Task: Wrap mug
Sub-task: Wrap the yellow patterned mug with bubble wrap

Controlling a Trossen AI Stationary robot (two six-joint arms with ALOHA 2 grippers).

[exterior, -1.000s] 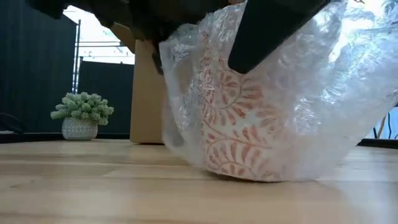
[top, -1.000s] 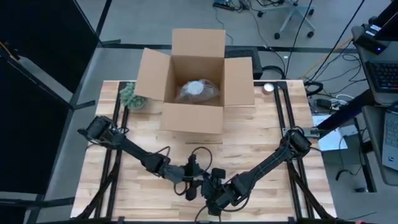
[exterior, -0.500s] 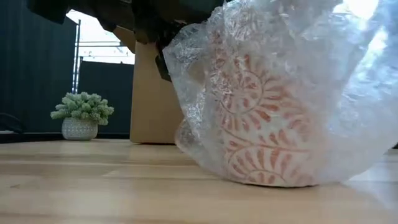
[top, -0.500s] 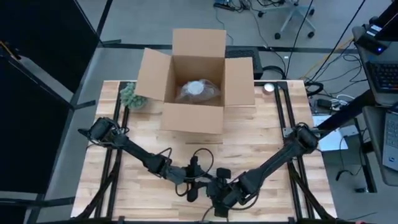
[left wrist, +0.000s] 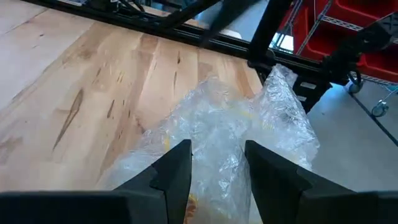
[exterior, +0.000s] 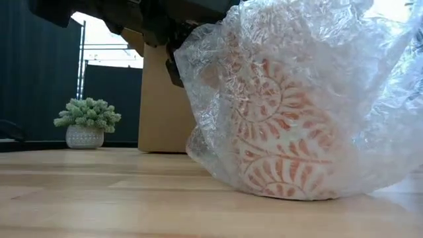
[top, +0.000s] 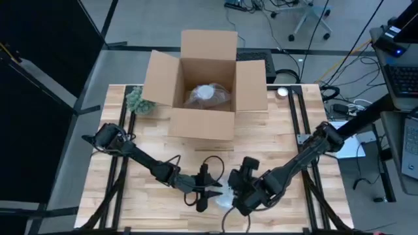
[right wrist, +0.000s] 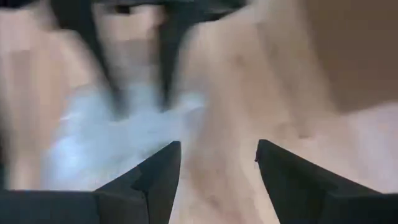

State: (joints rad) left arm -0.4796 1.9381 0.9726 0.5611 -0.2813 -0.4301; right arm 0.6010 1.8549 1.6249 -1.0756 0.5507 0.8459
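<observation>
Bubble wrap (exterior: 310,99) swaddles your red-patterned mug (exterior: 284,142) on counter (exterior: 99,198); left tool (left wrist: 217,165) grasping wrap, right tool (right wrist: 217,168) released, empty.

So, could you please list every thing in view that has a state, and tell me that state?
mug: upright on the table, covered in bubble wrap
bubble wrap: crumpled loosely around the mug
cardboard box: flaps open, a wrapped item inside
left gripper: fingers closed on the bubble wrap
right gripper: fingers open, holding nothing
potted plant: upright
</observation>
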